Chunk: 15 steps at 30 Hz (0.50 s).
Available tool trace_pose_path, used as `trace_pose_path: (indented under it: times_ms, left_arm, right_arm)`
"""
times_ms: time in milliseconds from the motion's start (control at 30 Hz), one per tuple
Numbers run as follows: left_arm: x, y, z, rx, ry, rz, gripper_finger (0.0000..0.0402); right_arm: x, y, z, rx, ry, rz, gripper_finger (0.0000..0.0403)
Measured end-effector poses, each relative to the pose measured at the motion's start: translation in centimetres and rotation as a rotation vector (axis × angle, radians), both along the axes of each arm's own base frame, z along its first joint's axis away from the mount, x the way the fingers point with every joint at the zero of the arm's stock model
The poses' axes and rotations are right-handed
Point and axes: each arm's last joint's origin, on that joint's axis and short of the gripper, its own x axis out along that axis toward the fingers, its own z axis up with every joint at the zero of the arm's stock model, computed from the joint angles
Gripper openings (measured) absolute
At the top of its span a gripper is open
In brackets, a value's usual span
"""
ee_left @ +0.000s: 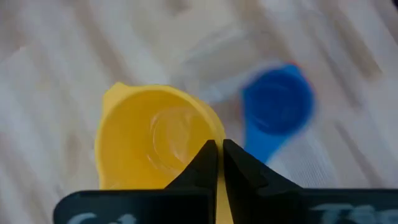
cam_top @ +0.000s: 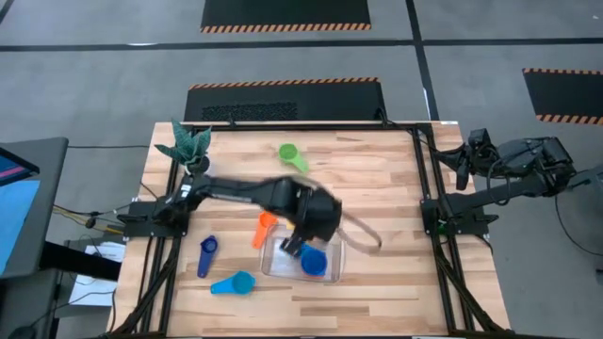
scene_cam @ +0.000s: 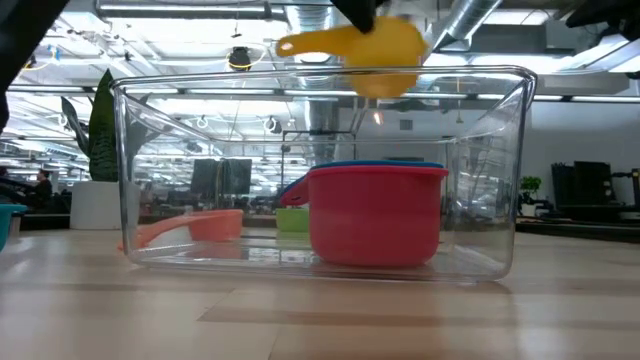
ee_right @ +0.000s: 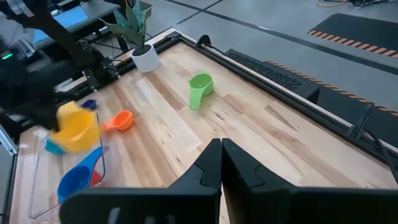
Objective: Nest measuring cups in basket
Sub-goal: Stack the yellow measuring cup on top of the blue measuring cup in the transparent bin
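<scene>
My left gripper (ee_left: 217,155) is over the clear basket (cam_top: 279,266), shut on the yellow measuring cup (ee_left: 155,140). In the low view the yellow cup (scene_cam: 380,50) hangs just above the basket's rim (scene_cam: 320,78). A blue cup (cam_top: 313,261) sits nested in a red cup (scene_cam: 378,215) on the basket floor. The orange cup (cam_top: 264,229), navy cup (cam_top: 207,254), light blue cup (cam_top: 234,282) and green cup (cam_top: 290,153) lie on the table. My right gripper (ee_right: 221,155) is shut and waits at the table's right edge. My left gripper pinches the yellow cup between its two fingers at the rim (ee_left: 208,134) on the side nearest the wrist, and a yellow strip shows in the gap between them. The fingers come from above, pointing down. The cup is lifted clear, mouth up, roughly level.
A potted plant (cam_top: 188,146) in a white pot stands at the table's far left corner. The orange cup lies just beyond the basket's far left corner. Bare wood stretches from the basket toward the right edge (cam_top: 396,217).
</scene>
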Motion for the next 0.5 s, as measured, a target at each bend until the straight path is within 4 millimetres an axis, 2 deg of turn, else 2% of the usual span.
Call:
trace_pose_path:
  times_ms: [133, 300, 367, 500]
  left_arm:
    - [-0.6, -2.8, -0.5, 0.092, 0.003, -0.244, 0.0]
    - [-0.6, -2.8, -1.7, 0.127, 0.044, -0.307, 0.0]
    - [-0.6, -2.8, -2.9, 0.136, 0.085, -0.32, 0.0]
    - [-1.4, -4.7, -5.0, 0.168, 0.163, -0.459, 0.0]
  right_arm:
    - [0.0, 0.0, 0.0, -0.001, 0.0, -0.001, 0.0025]
    - [0.0, 0.0, 0.0, 0.002, -0.002, -0.002, 0.0026]
    - [0.0, 0.0, 0.0, 0.008, -0.004, -0.004, 0.0026]
    - [0.0, 0.0, 0.0, 0.011, -0.002, 0.0, 0.0026]
